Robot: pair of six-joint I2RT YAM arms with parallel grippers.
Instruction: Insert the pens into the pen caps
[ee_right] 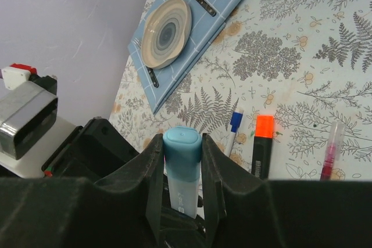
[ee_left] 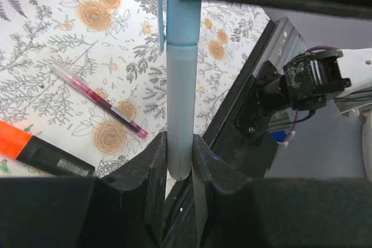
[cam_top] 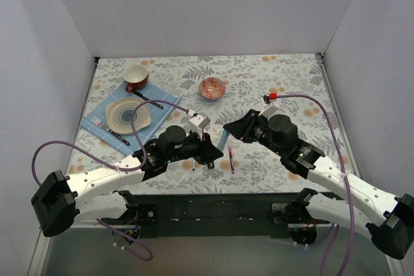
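left hand [ee_left: 178,158]: clenched on the lower barrel of the light blue pen [ee_left: 179,97], one finger on each side.
light blue pen: lifted off the bench [cam_top: 291,82], spanning the gap between the two hands; its far end meets the light blue cap [ee_right: 182,137] at a visible seam.
right hand [ee_right: 182,161]: grasping the light blue cap between its fingers, with the rounded cap end poking out past them.
black marker [ee_right: 263,149]: flat on the bench below the hands, orange cap on its end.
magenta pen [ee_left: 99,100]: flat on the bench, beside the marker but apart from it.
dark blue cap [ee_right: 235,119]: on the end of a thin pale stem lying just beside the marker, on the side away from the magenta pen.
blue placemat [cam_top: 94,127]: far left of the bench; it carries a plate [cam_top: 128,114], a fork [cam_top: 98,121], a knife [cam_top: 147,100] and, at its far corner, a cup [cam_top: 136,77].
cup: red-brown outside, pale interior showing.
bowl [cam_top: 212,87]: red patterned, off the mat, beyond the hands; its patterned inside and part of its blue-and-white outside show.
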